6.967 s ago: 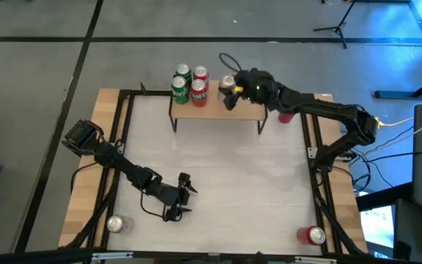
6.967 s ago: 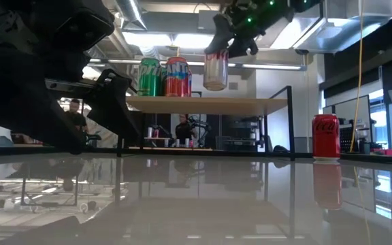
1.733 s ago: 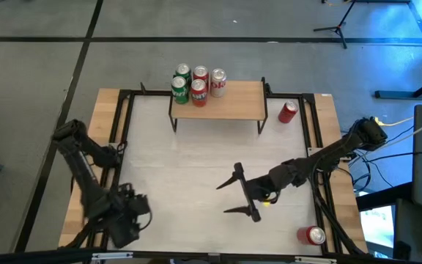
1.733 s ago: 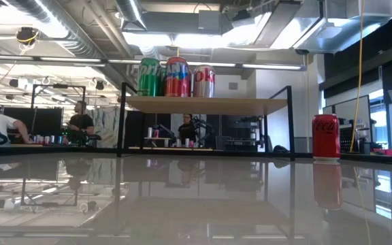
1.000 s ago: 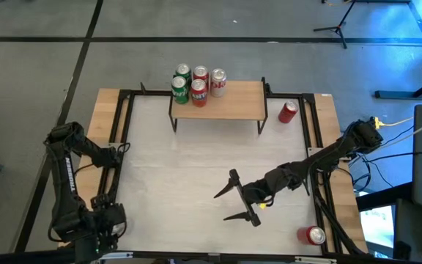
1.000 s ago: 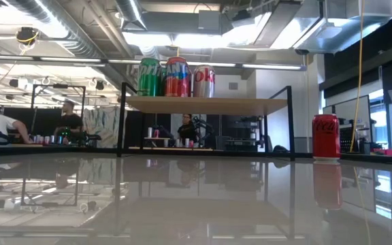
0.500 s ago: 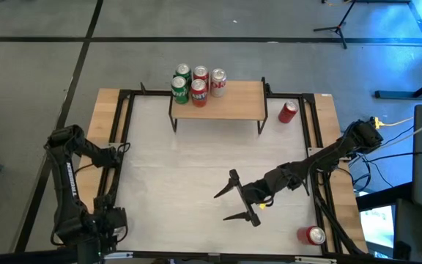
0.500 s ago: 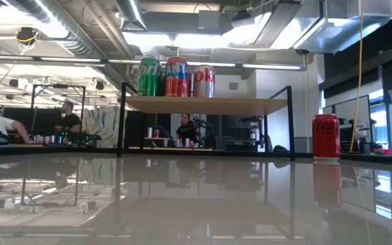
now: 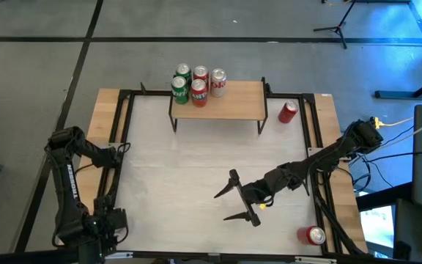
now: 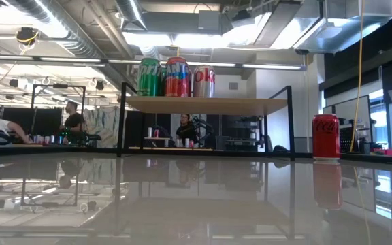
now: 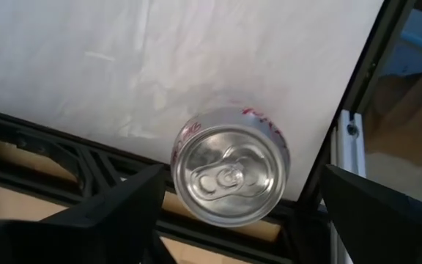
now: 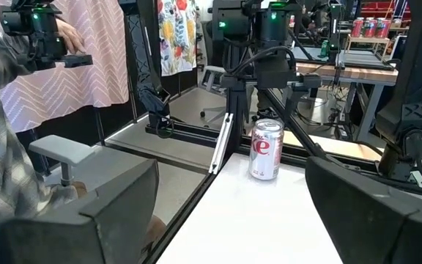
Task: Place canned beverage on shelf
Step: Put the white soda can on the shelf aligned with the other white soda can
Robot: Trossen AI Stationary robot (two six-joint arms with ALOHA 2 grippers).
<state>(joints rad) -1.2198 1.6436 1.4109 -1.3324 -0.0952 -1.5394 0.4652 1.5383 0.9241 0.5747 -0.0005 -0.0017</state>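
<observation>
A silver can (image 11: 229, 176) with red lettering stands upright at the table's near-left corner, also seen in the right wrist view (image 12: 266, 149). My left gripper (image 9: 97, 229) hangs over it, pointing down and open; in its wrist view (image 11: 242, 174) its fingers stand wide on either side of the can's top, well above it. The shelf (image 9: 218, 103) stands at the far edge, with several cans (image 10: 172, 76) upright on its left end. My right gripper (image 9: 220, 207) is open and level over the table's middle, facing the left edge.
A red can (image 9: 289, 111) stands on the table just right of the shelf, also in the low view (image 10: 326, 136). Another red can (image 9: 313, 235) is at the near-right corner. A black frame (image 9: 123, 147) runs around the white table top. People show beyond the table (image 12: 20, 110).
Over the last second nothing has visibly changed. Just before that, my left gripper swung toward the table's left edge and came over the near-left corner.
</observation>
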